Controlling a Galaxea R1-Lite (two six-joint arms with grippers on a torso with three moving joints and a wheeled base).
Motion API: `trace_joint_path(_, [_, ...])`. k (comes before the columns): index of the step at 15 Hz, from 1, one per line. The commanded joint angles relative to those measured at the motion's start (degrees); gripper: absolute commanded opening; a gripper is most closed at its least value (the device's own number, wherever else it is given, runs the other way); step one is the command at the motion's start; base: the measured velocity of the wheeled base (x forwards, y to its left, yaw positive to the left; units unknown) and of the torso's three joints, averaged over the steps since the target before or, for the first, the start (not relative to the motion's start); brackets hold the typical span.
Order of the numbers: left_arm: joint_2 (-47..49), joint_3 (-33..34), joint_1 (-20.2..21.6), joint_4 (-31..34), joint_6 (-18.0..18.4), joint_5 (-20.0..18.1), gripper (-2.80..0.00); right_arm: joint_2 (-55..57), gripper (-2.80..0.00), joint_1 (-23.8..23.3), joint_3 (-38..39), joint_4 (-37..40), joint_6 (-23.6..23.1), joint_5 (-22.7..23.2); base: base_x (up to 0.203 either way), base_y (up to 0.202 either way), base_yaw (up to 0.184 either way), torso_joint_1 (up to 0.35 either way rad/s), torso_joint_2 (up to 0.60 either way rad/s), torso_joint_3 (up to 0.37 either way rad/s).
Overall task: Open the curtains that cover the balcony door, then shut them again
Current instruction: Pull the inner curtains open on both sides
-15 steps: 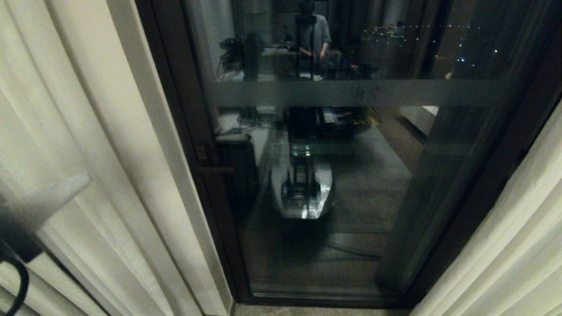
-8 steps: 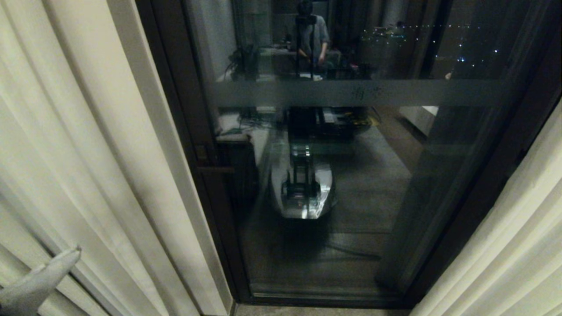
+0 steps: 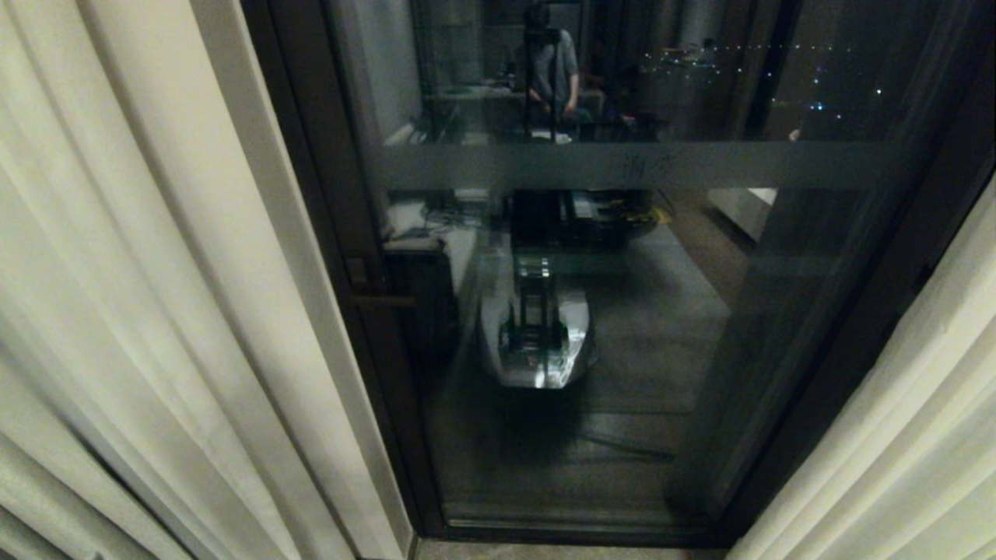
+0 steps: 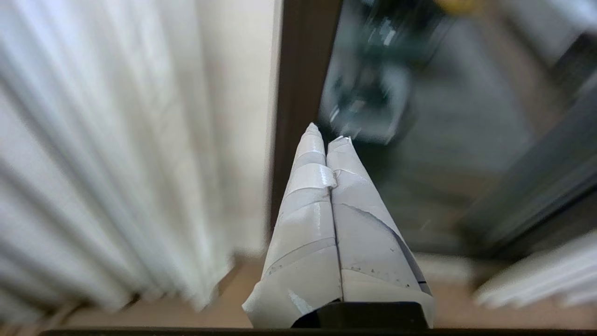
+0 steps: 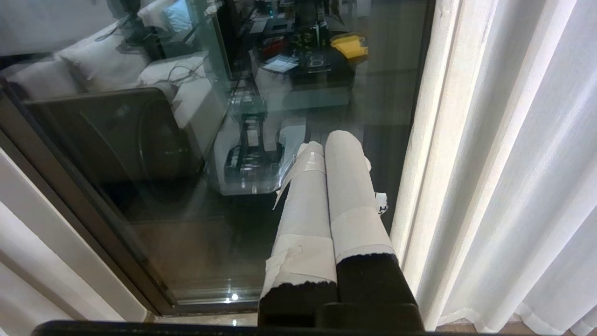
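The cream curtains hang parted: a left panel (image 3: 140,295) and a right panel (image 3: 910,435), with the dark-framed balcony door (image 3: 607,311) bare between them, its frosted band (image 3: 622,165) across the glass. Neither gripper shows in the head view. In the left wrist view my left gripper (image 4: 326,135) is shut and empty, its taped fingers pressed together, pointing at the door frame (image 4: 298,93) beside the left panel (image 4: 116,154). My right gripper (image 5: 329,140) is likewise shut on nothing, low in front of the glass next to the right panel (image 5: 503,163).
The glass reflects my own base (image 3: 537,334), a cluttered room and a person (image 3: 552,66) standing far behind. A strip of floor (image 3: 545,551) runs along the door's bottom rail. The curtain hems reach the floor on both sides.
My left arm, seen at the lower left of the head view against the left panel, has dropped down and out of that view. The curtains and the door have stayed put.
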Motion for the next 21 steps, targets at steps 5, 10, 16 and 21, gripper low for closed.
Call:
trace_joint_path(5, [-8.28,-0.14,1.05,3.34,4.05,0.82,-2.8,-0.02,-2.8,0.02,0.0,-0.04,0.02,-0.03,0.0,0.0,0.0,0.0,0.0,0.0])
trace_joint_path(10, [-13.82,-0.19,1.05,3.55,4.11,0.85,-2.8,-0.02,-2.8,0.02,0.0,-0.04,0.02,0.05,0.0,0.0,0.0,0.0,0.0,0.0])
trace_joint_path(16, [-13.82,0.18,0.96,2.37,4.26,0.77,-2.8,-0.02,-2.8,0.02,0.0,-0.04,0.02,-0.03,0.0,0.0,0.0,0.0,0.0,0.0])
trace_joint_path(21, [-13.82,0.18,0.96,2.37,4.2,0.83,-2.8,-0.02,-2.8,0.02,0.0,-0.04,0.02,-0.03,0.0,0.0,0.0,0.0,0.0,0.0])
